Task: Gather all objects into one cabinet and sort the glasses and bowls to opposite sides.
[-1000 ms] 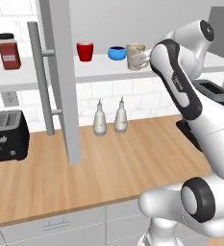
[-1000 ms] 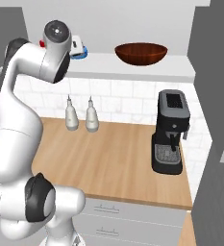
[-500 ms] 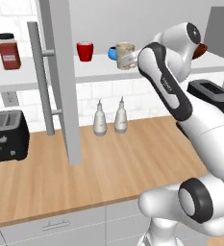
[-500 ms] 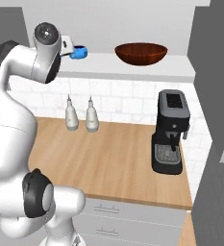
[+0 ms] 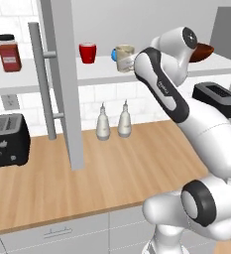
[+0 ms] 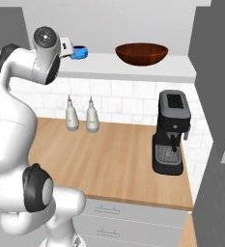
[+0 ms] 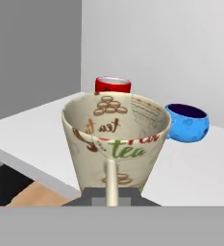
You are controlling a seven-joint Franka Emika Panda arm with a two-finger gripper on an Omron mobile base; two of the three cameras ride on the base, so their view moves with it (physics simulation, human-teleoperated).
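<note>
- Since the job is to get glasses on one side of the cabinet [image 5: 62,79] and bowls on the other, the fingers [image 7: 111,199] are clamped on the handle of the beige mug [image 7: 116,141], holding it upright just over the white shelf [image 7: 41,129], roughly between the red cup [image 7: 112,85] and the blue bowl [image 7: 186,123].
- Gripping by the handle makes sense to me: the mug stays level, and the hand stays out of its neighbours' way.
- My guess is it's headed toward the red cup so the two glasses sit together, while the blue bowl belongs over with the big brown bowl [image 6: 141,52] further right along the shelf.
- Hard to see stuff: in the hand view the fingertips themselves are mostly cut off at the bottom, so I can't tell how much of the handle they've got.
- In the left base view the arm covers most of the brown bowl, and the mug hides all but a sliver of the blue bowl.
- Can't tell if the mug's base touches the shelf.
</note>
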